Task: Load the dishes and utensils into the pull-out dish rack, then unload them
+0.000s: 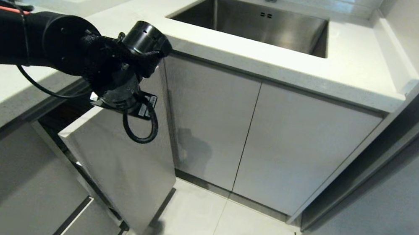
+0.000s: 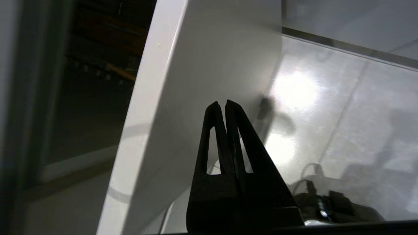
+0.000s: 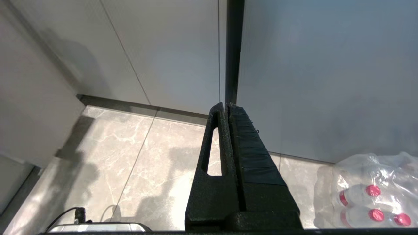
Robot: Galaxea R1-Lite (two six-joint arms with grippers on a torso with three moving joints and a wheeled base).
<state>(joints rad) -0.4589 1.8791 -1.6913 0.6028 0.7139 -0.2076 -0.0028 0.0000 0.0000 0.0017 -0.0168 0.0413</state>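
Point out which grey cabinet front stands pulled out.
The grey cabinet-door front beside the left gripper, left of the sink; the two doors under the sink sit flush and closed.

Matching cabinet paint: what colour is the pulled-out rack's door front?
Plain light grey, matte; the door front shows best in the head view.

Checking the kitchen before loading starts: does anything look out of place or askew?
Only the grey cabinet-door front of the pull-out dish rack stands pulled out from the run of closed fronts, with the shut left tool against it. Nothing looks spilled or damaged.
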